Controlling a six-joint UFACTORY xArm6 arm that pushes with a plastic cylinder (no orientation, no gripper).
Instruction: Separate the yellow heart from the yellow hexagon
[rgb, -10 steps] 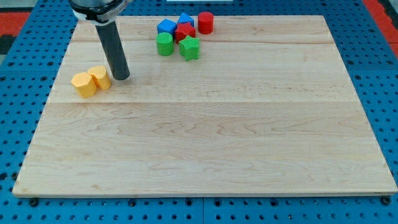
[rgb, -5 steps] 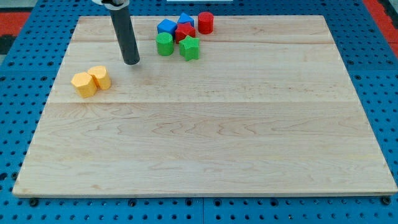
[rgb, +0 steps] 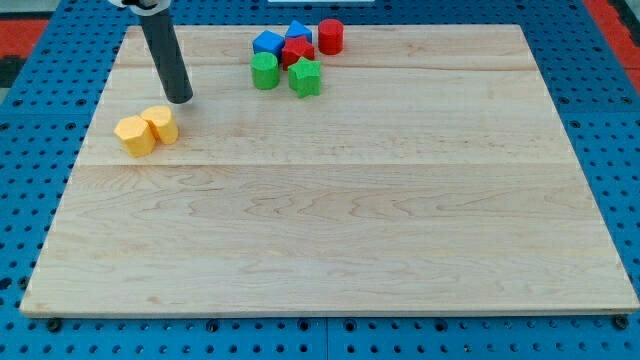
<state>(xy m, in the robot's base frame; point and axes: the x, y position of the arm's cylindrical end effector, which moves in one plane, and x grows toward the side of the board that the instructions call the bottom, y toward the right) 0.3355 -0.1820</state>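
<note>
A: What is sitting at the view's left of the worktop (rgb: 330, 250)?

B: The yellow hexagon (rgb: 133, 135) is lying there, with the yellow heart (rgb: 161, 123) touching it on its right. The pair is resting near the left edge, in the upper half.

A: And the rod?

B: My tip (rgb: 180, 99) is standing on the wood just above and slightly right of the yellow heart, near it but apart. The rod is leaning up toward the view's top left. There is no tool on it that opens or closes, only a plain dark rod, and it is holding nothing.

A: Moving right?

B: A cluster is sitting near the top edge: a green cylinder (rgb: 265, 71), then a blue block (rgb: 268, 43) above it, a red block (rgb: 296, 51) in the middle, a blue block with a peaked top (rgb: 298, 31) behind that, a green star-like block (rgb: 305, 77) at the lower right, and a red cylinder (rgb: 331, 36) furthest right. They are crowding together, well apart from the yellow pair.

A: Any writing or labels?

B: I am seeing none that can be read. A blue pegboard (rgb: 30, 200) is showing around the worktop.
</note>
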